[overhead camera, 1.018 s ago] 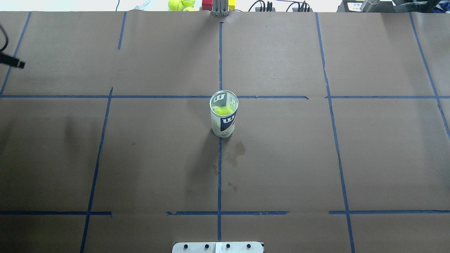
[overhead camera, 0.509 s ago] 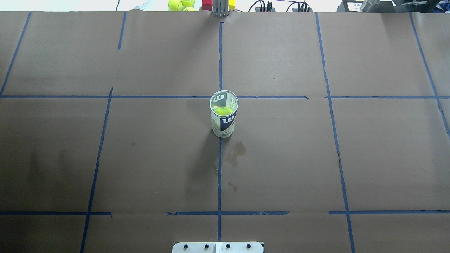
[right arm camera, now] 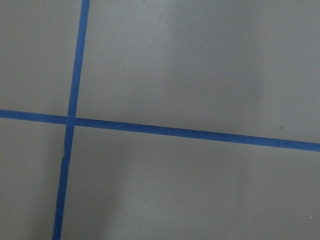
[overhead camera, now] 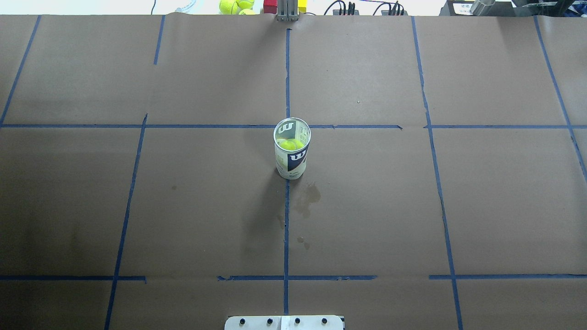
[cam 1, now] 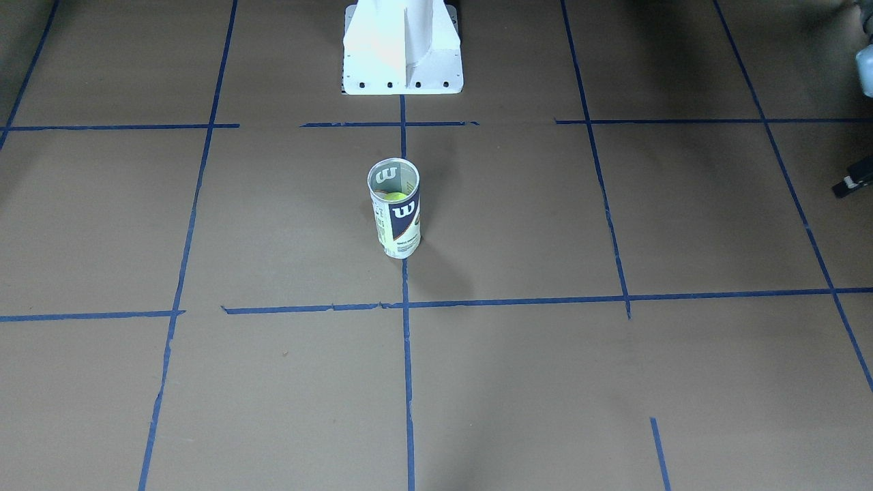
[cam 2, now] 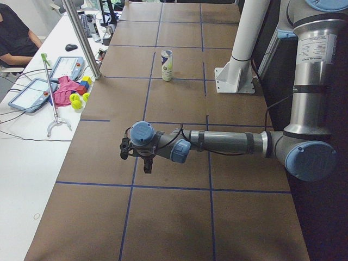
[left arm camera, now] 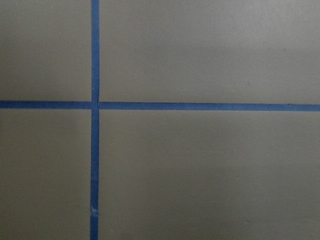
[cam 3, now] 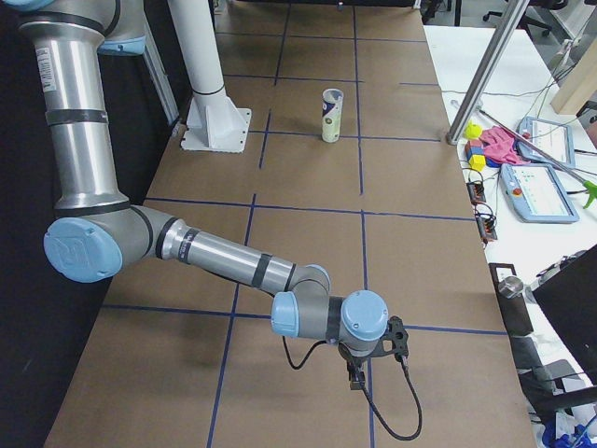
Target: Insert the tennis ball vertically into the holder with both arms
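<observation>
The holder, a clear Wilson can with a navy and white label, stands upright at the table's middle; it also shows in the front view and small in both side views. The tennis ball sits inside it, below the rim. My left gripper hangs low over the paper far from the can, seen only from the side; it is open. My right gripper is likewise low and far off; it is open too. Both wrist views show only paper and blue tape.
The white pedestal base stands behind the can. Spare tennis balls and coloured blocks lie beyond the table's far edge. A side table holds tablets, and a seated person is there.
A black part of my left arm at the overhead view's left edge one second ago has left that view. The can and ball have not moved.
</observation>
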You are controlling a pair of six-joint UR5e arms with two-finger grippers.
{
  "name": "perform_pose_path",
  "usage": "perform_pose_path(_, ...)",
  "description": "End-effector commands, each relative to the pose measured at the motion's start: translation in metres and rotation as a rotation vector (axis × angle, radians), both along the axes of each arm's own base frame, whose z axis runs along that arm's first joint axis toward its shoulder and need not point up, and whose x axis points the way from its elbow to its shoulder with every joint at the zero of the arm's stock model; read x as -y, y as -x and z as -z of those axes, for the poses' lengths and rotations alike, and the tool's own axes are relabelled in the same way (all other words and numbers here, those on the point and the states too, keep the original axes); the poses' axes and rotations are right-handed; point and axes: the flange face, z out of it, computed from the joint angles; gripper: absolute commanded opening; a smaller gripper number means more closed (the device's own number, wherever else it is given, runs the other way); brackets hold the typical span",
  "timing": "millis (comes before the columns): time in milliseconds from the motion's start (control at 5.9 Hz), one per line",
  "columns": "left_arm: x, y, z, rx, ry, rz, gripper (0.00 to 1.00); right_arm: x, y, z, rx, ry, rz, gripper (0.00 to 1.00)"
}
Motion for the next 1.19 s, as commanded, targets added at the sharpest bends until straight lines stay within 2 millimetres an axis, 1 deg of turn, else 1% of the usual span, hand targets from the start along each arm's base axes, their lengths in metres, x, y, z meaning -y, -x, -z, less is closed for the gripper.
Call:
perform_pose_path(0,-0.013,0.022,-0.003,0.029,-0.087,-0.030,1.00,-0.006,0.018,0.037,-0.028,-0.023,-0.011,1.00)
perform_pose_path(170,-0.012,0.025,-0.011,0.141,-0.033,-0.030,1.00,-0.002,0.044,0.050,-0.030,0.049,-0.025,1.00)
perform_pose_path(339,-0.014,0.027,-0.023,0.205,0.028,-0.039,1.00,-0.009,0.058,0.043,-0.015,0.091,-0.010,1.00)
perform_pose_path(509,-0.020,0.036,-0.027,0.217,0.087,-0.056,1.00,-0.012,0.061,0.057,0.028,0.161,-0.008,1.00)
perform_pose_path(678,-0.027,0.042,-0.031,0.216,0.097,-0.059,1.00,-0.014,0.062,0.090,0.029,0.222,-0.005,1.00)
perform_pose_path(848,-0.049,0.043,-0.057,0.213,0.140,-0.062,1.00,-0.029,0.061,0.097,0.028,0.224,0.004,1.00)
perform_pose_path(1018,-0.062,0.043,-0.059,0.210,0.092,-0.058,1.00,-0.035,0.060,0.092,0.018,0.168,0.036,1.00)
